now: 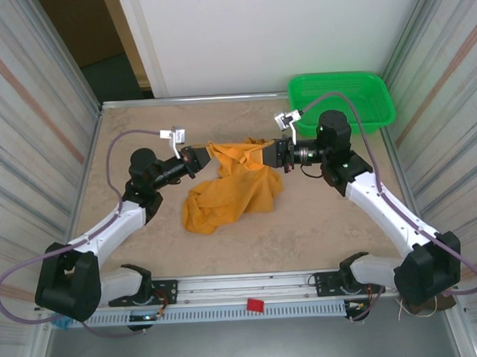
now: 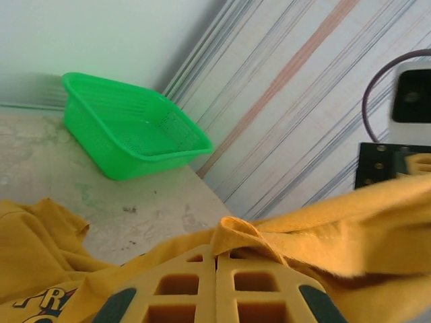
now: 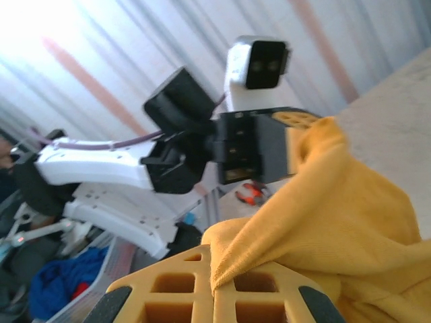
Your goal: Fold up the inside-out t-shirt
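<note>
The mustard-orange inside-out t-shirt (image 1: 231, 193) hangs bunched between my two grippers over the middle of the table, its lower part resting on the tabletop. My left gripper (image 1: 206, 156) is shut on the shirt's left upper edge; in the left wrist view the jaws meet on a fold of cloth (image 2: 249, 237), and a bit of lettered print (image 2: 40, 304) shows at lower left. My right gripper (image 1: 267, 155) is shut on the shirt's right upper edge, with cloth (image 3: 323, 215) pinched between the closed fingers (image 3: 182, 289). A taut band of fabric spans the two grippers.
A green plastic basket (image 1: 341, 98) stands at the back right corner of the table, seen too in the left wrist view as the basket (image 2: 128, 131). Corrugated walls (image 1: 41, 123) close both sides. A small red object (image 1: 255, 306) lies on the front rail.
</note>
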Controlling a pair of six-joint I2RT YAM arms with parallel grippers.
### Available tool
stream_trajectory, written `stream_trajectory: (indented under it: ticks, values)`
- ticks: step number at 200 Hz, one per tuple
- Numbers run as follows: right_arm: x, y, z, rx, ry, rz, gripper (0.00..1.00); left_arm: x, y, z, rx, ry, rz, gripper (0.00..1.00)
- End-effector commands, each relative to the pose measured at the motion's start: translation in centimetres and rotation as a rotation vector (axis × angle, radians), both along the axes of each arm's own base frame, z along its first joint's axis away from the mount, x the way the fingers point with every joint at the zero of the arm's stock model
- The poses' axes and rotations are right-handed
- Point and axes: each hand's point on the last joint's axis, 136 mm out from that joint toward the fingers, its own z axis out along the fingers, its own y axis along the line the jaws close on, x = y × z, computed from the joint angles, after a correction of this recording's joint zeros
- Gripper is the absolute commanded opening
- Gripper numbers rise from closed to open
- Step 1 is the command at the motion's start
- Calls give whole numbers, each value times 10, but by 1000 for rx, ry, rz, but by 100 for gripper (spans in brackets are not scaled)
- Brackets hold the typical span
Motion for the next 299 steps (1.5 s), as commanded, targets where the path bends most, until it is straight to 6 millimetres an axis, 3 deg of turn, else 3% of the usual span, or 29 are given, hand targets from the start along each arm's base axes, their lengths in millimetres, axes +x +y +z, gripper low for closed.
stream_trajectory:
  ticks: [1, 21, 37, 70, 98, 122, 149, 203, 299]
  values:
    - [-9, 0, 9, 43, -9, 70, 0, 10, 5, 1, 63, -20, 57, 12]
    - [1, -2, 0, 34, 17, 37, 0, 6, 9, 3, 88, -31, 69, 35]
    - [6, -3, -6, 30, 33, 24, 0, -2, 15, 6, 108, -40, 89, 44]
    - [17, -6, -18, 13, 65, -29, 0, -25, 20, 24, 70, -31, 125, 51]
    - [23, -6, -28, 1, 87, -48, 0, -42, -5, 42, -38, 60, 87, 57]
    - [27, -7, -31, -3, 92, -69, 0, -47, -29, 50, -128, 129, 37, 58]
    - [30, -8, -34, -7, 95, -86, 0, -47, -43, 48, -239, 215, 45, 59]
    - [32, -8, -37, -9, 97, -95, 0, -47, -56, 46, -305, 263, 72, 59]
    - [34, -10, -38, -8, 97, -115, 0, -43, -73, 24, -300, 319, 58, 59]
